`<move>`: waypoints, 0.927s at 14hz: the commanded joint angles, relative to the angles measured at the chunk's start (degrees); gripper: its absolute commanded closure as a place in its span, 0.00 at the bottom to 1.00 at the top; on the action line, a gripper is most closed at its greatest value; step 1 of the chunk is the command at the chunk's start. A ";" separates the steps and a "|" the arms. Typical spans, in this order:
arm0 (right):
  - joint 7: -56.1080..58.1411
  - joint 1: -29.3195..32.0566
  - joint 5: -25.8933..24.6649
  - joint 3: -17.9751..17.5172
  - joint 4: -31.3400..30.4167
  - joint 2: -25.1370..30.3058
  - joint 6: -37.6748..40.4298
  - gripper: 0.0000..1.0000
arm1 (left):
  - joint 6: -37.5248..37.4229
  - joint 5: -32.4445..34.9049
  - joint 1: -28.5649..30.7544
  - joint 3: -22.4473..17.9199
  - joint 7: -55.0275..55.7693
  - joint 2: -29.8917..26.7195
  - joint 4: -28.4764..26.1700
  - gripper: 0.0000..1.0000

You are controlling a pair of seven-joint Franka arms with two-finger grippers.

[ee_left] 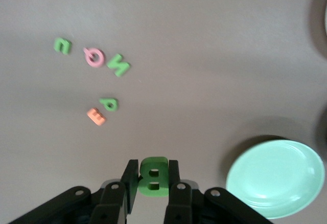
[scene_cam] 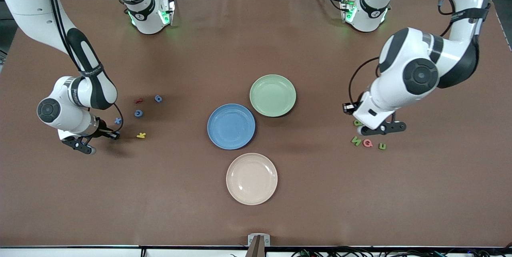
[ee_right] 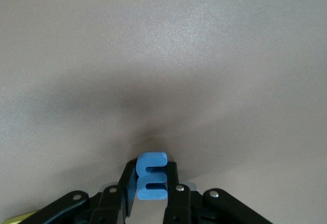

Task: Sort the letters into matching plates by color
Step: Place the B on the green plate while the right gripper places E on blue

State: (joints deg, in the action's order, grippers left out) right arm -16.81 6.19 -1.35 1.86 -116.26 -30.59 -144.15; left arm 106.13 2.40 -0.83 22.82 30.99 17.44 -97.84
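Gripping phase: left pincer (ee_left: pixel 152 183) clamping green B (ee_left: pixel 153 176), right pincer (ee_right: pixel 151 185) clamping blue E (ee_right: pixel 152 183). Next: carrying to green plate (scene_cam: pixel 273 95), blue plate (scene_cam: pixel 231 126).

A green letter B (ee_left: pixel 153 177) stands pinched in the left hand (ee_left: pixel 152 183), up over the worktop. Ahead of that hand lie three more green letters (ee_left: pixel 111 104), flat and apart. The pale green plate (scene_cam: pixel 273 95) sits empty beside that hand. A blue letter E (ee_right: pixel 152 176) is clamped in the right hand (ee_right: pixel 151 185). Three blue letters (scene_cam: pixel 138 113) lie near that hand. The blue plate (scene_cam: pixel 231 126) sits empty, close to the green one.
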 commanded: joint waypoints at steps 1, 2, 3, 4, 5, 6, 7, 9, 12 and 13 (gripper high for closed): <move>-0.59 -0.12 -2.43 0.08 0.59 -0.61 -0.26 0.82 | -0.40 0.06 0.13 3.88 5.64 0.13 -0.86 1.00; -0.07 -0.04 -3.91 -0.01 1.21 -0.61 0.35 0.86 | -0.40 -0.02 0.13 5.11 7.05 0.14 -1.38 1.00; 0.55 0.05 -4.97 -0.10 1.39 -0.52 0.54 0.88 | -0.23 -0.02 0.13 6.60 8.11 -0.04 -2.43 1.00; 1.68 0.05 -5.24 -0.10 1.82 -0.17 0.88 0.90 | 0.12 -0.02 0.04 8.36 11.25 0.13 -3.22 1.00; 3.00 -0.13 -5.25 -0.19 2.52 0.44 2.28 0.90 | 1.34 0.06 0.04 9.59 13.28 0.66 -4.19 1.00; 3.36 -0.47 -5.25 -0.45 3.40 1.66 5.43 0.90 | 3.71 0.07 0.04 10.39 14.00 0.75 -6.11 1.00; 3.45 -1.78 -5.25 -0.45 4.80 3.33 9.37 0.90 | 7.30 -0.02 -0.39 11.44 14.88 0.93 -8.91 1.00; 2.84 -5.03 -5.25 -0.45 8.22 5.88 19.11 0.90 | 14.59 0.06 -3.28 11.72 20.22 1.89 -12.88 1.00; 2.22 -10.04 -3.58 -0.63 15.35 6.25 30.92 0.90 | 19.44 0.42 -6.72 11.72 25.60 5.14 -13.42 1.00; 1.87 -11.71 -1.40 -0.97 15.88 6.33 31.47 0.90 | 22.07 0.50 -7.68 11.72 27.78 5.93 -14.56 1.00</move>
State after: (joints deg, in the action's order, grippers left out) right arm -14.14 -2.96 -4.81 0.99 -102.46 -24.04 -115.20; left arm 124.54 2.39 -7.70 34.33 55.58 22.29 -111.22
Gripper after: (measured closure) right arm 0.727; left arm 0.722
